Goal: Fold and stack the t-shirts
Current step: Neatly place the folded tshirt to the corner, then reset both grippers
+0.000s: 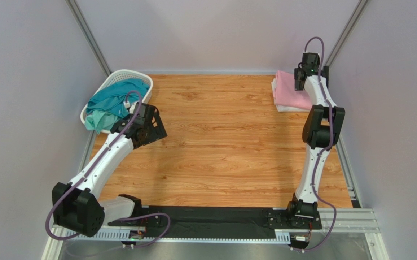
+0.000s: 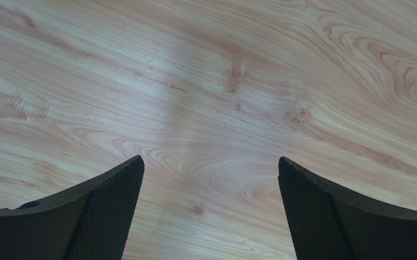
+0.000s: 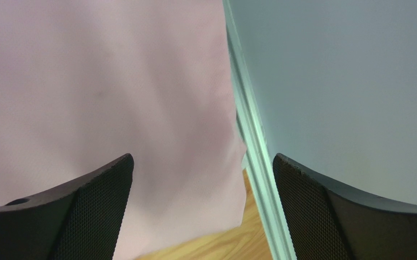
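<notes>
light pink t-shirt (image 1: 292, 89), folded flat and smooth, at the desk's (image 1: 221, 146) far right corner, on top of a folded white t-shirt (image 1: 287, 109). just over it, right end effector (image 3: 202, 162), spread wide, holding nothing. crumpled teal t-shirt (image 1: 107, 103) heaped in the white basket (image 1: 124, 75) at far left. beside that, left end effector (image 2: 210, 165), wide too, over wood grain.

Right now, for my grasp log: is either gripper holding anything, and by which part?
Nothing is held. The left gripper is open over the table; the right gripper is open above the pink shirt, gripping no cloth.
</notes>
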Motion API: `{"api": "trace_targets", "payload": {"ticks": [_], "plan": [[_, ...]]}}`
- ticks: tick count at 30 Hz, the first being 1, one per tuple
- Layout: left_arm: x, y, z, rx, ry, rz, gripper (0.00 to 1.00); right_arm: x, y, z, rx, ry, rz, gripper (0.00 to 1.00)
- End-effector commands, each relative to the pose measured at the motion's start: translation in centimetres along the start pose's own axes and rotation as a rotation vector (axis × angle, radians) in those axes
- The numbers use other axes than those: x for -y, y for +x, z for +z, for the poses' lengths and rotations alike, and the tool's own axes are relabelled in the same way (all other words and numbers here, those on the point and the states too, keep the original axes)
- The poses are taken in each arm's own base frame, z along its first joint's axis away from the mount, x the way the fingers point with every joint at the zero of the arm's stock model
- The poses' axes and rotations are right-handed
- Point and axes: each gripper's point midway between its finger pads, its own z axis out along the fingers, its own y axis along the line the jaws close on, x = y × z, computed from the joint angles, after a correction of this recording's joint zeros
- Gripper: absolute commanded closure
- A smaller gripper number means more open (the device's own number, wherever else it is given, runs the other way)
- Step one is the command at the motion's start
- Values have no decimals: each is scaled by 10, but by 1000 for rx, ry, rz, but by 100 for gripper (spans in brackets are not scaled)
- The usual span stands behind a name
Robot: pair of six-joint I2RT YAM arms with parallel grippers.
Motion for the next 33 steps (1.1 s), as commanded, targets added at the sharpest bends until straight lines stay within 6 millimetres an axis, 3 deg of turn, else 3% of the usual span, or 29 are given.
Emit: {"api": "trace_targets", "payload": {"ticks": [1,3,4,5,7,8,10,11,12,13,14,15,17,18,20,25,28,33], "plan": [[-1,-23,-24,94,22,-39,0,22,-51,-75,144,-59,200,0],[-5,-26,-28,119,21,-47,0,18,-52,-97,171,-139,255,0],[-6,-29,-33,141,30,-58,0,8,-25,-100,116,-170,299,0],[-8,-29,-35,153,29,-61,0,22,-38,-131,189,-188,357,0],[-11,-32,-41,189,42,-68,0,17,-22,-153,202,-252,423,0],[-11,-34,-43,205,49,-71,0,13,-5,-172,216,-303,480,0],[-15,-33,-47,231,62,-82,0,8,10,-191,246,-356,519,0],[-14,-37,-50,260,76,-97,0,-7,38,-193,217,-390,525,0],[-17,-34,-52,281,91,-103,0,1,38,-216,264,-406,555,0],[-18,-34,-52,298,98,-112,0,-3,48,-224,267,-423,561,0],[-19,-33,-48,320,108,-121,0,-17,71,-226,229,-462,569,0],[-20,-36,-54,358,134,-129,0,-15,76,-242,260,-493,584,0],[-16,-41,-57,414,179,-140,0,-28,92,-254,263,-575,574,0],[-19,-36,-55,428,191,-138,0,-33,117,-254,233,-581,600,0],[-17,-35,-53,449,217,-133,0,-50,133,-264,218,-677,616,0],[-23,-27,-48,465,218,-137,0,-62,181,-264,199,-706,629,0],[-24,-25,-46,472,220,-139,0,-61,193,-261,175,-678,626,0],[-25,-27,-46,478,212,-140,0,-43,179,-263,242,-619,681,0]]}}
